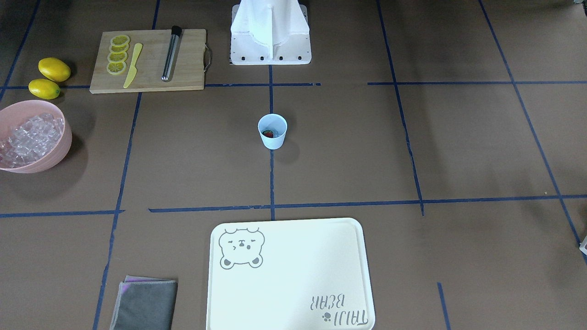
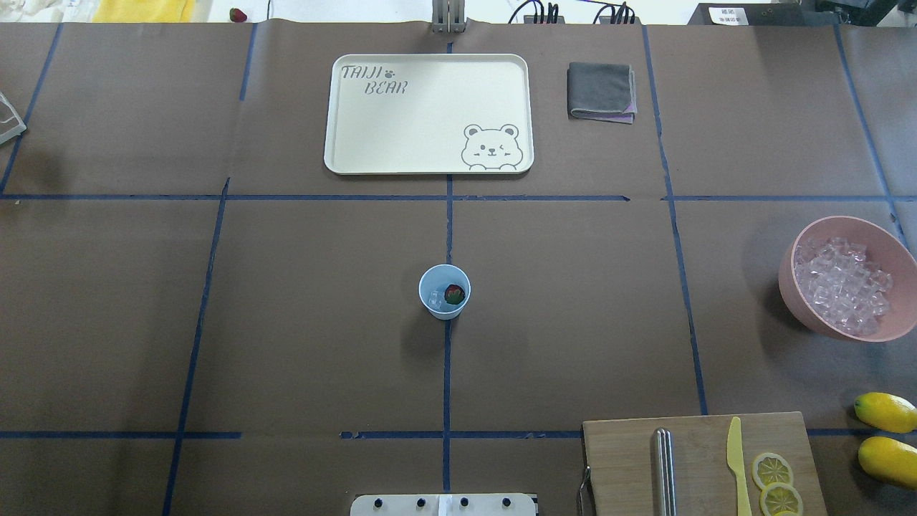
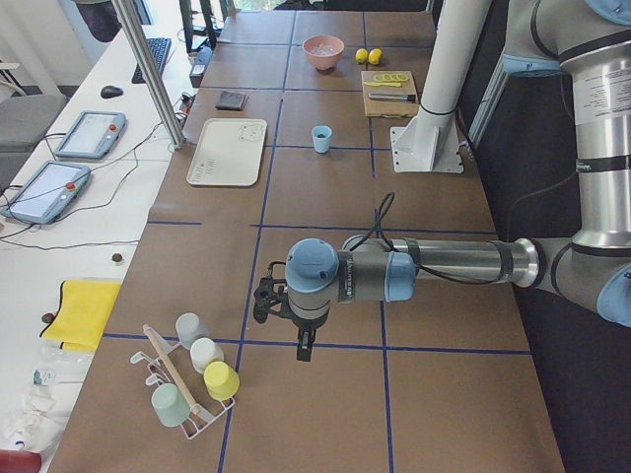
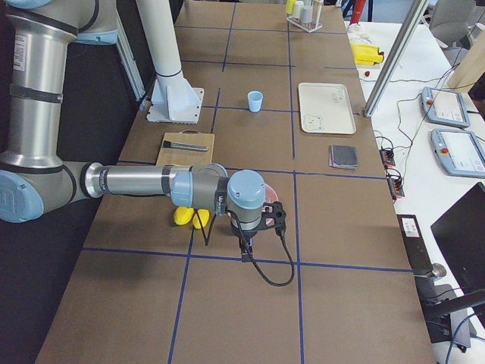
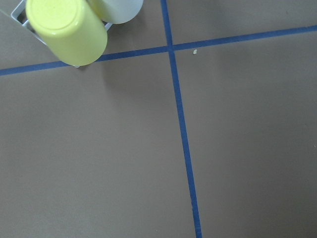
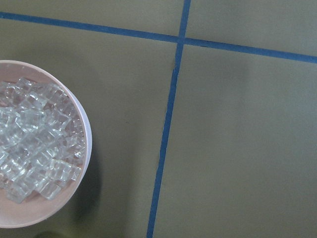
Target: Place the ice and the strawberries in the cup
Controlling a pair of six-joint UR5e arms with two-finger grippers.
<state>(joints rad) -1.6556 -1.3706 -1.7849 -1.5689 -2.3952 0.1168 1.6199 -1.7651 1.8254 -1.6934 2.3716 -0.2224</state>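
Observation:
The pale blue cup [image 2: 444, 290] stands upright at the table's middle, on a blue tape line. Inside it lie a dark red strawberry [image 2: 454, 293] and a clear ice cube [image 2: 435, 298]. More ice [image 2: 842, 285] fills the pink bowl [image 2: 890, 247] at the robot's right. Both arms are held away from the cup. The left gripper [image 3: 262, 301] hangs over the table's left end near a cup rack. Beside the pink bowl hovers the right gripper [image 4: 279, 217]. Both show only in the side views, so I cannot tell whether they are open or shut.
A cream bear tray [image 2: 344, 150] and a folded grey cloth [image 2: 600, 91] lie on the far side. A cutting board [image 2: 623, 466] with lemon slices, a yellow knife and a metal tube sits near right, two lemons [image 2: 887, 411] beside it. A rack of upturned cups [image 3: 202, 379] stands at the left end.

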